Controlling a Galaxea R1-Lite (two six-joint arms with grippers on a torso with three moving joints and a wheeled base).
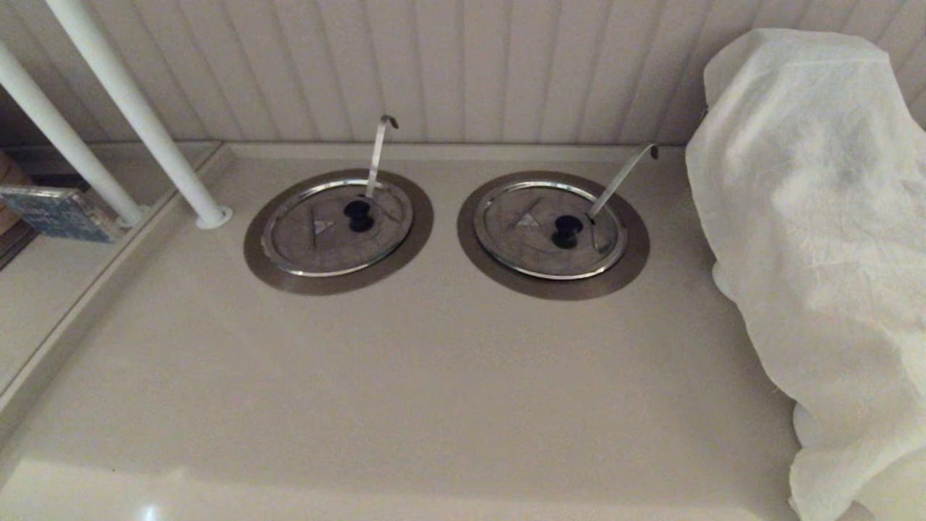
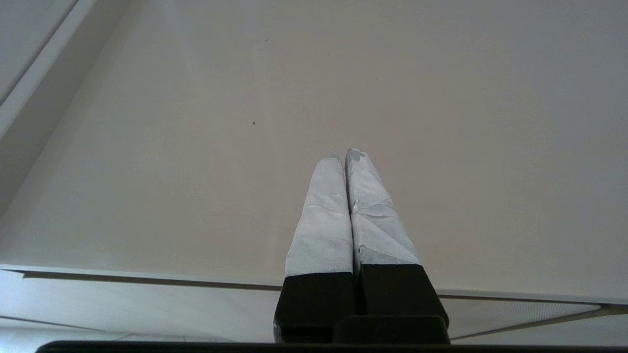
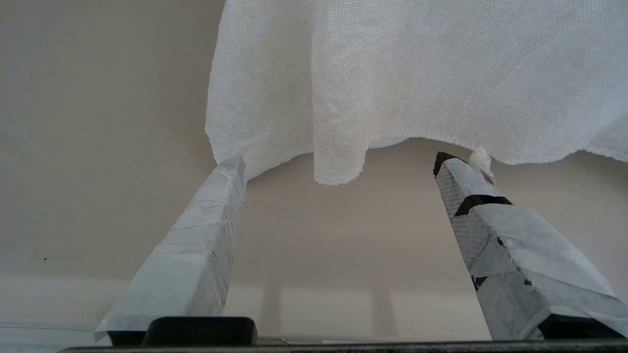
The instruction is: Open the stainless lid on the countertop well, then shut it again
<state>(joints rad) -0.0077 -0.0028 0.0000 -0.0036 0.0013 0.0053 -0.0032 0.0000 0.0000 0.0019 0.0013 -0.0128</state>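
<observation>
Both grippers are hanging over bare bench: we are seeing the left gripper (image 2: 346,153) with jaws pressed together, empty, the right gripper (image 3: 338,164) spread wide, empty, near the white cloth (image 3: 417,73).

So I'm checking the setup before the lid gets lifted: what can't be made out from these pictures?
- Inside the countertop well: hidden by the stainless lid, head view.
- Ladle bowl: under that lid; only the handle shows.
- What the white cloth covers: hidden.
- Both arms: outside the head view. The left tool and right tool show only in their wrist views.
</observation>
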